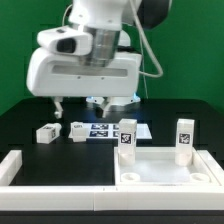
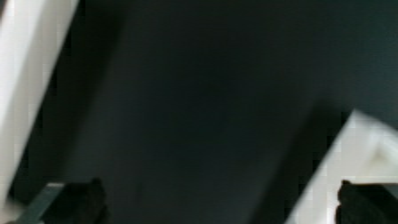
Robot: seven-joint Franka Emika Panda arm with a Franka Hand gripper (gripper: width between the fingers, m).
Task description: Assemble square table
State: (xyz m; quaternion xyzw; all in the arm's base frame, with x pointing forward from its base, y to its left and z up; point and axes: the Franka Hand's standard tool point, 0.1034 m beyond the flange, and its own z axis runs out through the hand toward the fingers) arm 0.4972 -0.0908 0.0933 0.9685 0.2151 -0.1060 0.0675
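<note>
Pincer [image 1: 83, 104] wide open, empty, above the black surface [image 1: 20, 118]. Tabletop [image 1: 160, 172] near – upright legs [image 1: 127, 135] [image 1: 183, 138] at its far corners; loose legs [image 1: 47, 132] [image 1: 77, 130] lying toward the exterior view's left.

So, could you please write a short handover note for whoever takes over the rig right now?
Hand: open, empty, hovering over the table.
Tabletop: at the exterior view's right.
Done: two upright legs stand at its far corners; tightness cannot be judged.
Left: two loose legs lie beside the marker board, not yet fitted.
</note>
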